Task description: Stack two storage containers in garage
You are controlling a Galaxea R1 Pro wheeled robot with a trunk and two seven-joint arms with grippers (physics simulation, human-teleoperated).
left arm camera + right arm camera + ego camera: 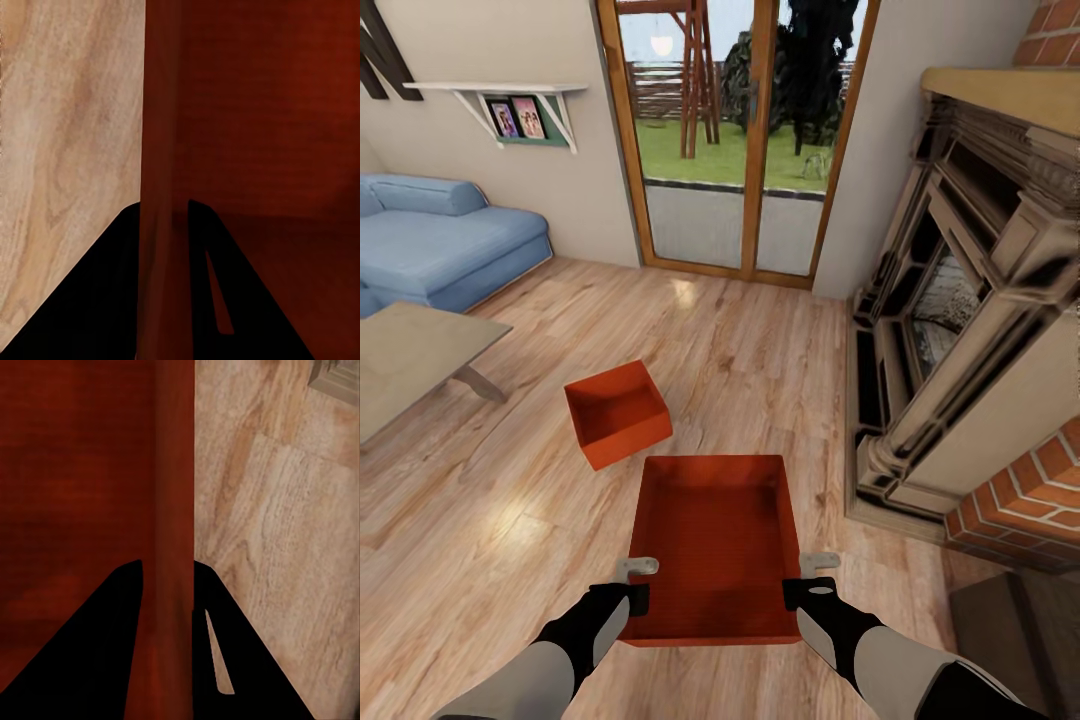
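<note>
You've got the near bin (712,540) between both arms in the living room, over the plank floor (510,520), its far end pointing at the glass doors (735,140). Left hand (637,583) sits on the left side wall near the close end, right hand (810,578) on the right wall opposite. Both wrist views show a red wall running up between the two dark fingers, one finger inside the bin and one outside, so each hand is pinching its wall (161,225) (174,585). Can't tell from the head view whether the bin is lifted or resting on the planks

Second bin (618,412) sits on the floor just ahead and to your left, apart from the first, near the bench (410,360) corner. Sofa (440,240) far left, fireplace (960,320) on your right

Handling guess: rigid plastic, empty, light. Walls are plain and smooth, so a thin-rim pinch could slip or let the bin swing. Keep both hands level and matched, since the grips are near one end and the far end may dip. Mid-wall hold would balance better. Watch the fireplace base on the turn
</note>
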